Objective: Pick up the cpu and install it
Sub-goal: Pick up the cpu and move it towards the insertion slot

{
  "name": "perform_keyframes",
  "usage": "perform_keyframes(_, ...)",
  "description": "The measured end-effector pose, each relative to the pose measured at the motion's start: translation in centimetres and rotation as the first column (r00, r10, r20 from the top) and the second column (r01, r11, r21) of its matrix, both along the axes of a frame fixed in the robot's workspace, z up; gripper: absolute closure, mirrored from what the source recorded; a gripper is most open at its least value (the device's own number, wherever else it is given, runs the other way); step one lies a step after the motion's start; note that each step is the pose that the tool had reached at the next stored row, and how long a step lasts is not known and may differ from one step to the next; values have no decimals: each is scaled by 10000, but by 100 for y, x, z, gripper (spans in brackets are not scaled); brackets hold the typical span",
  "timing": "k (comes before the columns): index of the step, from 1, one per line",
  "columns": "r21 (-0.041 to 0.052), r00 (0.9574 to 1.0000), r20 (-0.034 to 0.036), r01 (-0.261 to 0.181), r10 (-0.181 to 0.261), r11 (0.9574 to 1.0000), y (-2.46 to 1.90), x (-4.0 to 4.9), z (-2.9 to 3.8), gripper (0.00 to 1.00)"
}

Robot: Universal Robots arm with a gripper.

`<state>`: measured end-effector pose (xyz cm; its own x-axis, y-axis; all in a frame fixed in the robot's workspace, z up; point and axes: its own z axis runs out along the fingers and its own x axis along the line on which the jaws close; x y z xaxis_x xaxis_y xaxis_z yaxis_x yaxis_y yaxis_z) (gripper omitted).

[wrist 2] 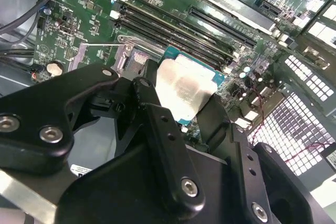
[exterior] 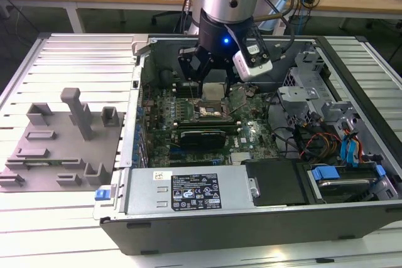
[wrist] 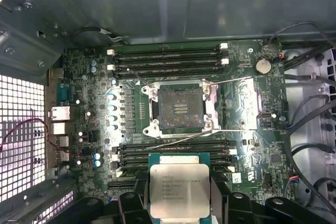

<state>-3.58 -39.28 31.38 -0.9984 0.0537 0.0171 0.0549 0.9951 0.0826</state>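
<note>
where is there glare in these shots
In the second wrist view glare whitens the small square silvery-topped cpu; in the first wrist view the perforated metal vent blows out white; in the exterior view the slatted metal table glares.

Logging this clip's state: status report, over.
Tool shut on cpu. Cpu held over memory slots, short of socket. Socket open, empty; nothing seen in the way.

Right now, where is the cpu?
In the first wrist view the cpu is clamped in the gripper, held over the memory slots beside the empty socket, not in it.
</note>
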Motion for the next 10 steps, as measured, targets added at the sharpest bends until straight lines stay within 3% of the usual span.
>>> perform_keyframes(3, 1, 10000, 0, 0, 0, 10000, 1, 0, -2, 45)
perform_keyframes(10, 1, 10000, 0, 0, 0, 10000, 78, 0, -61, 45)
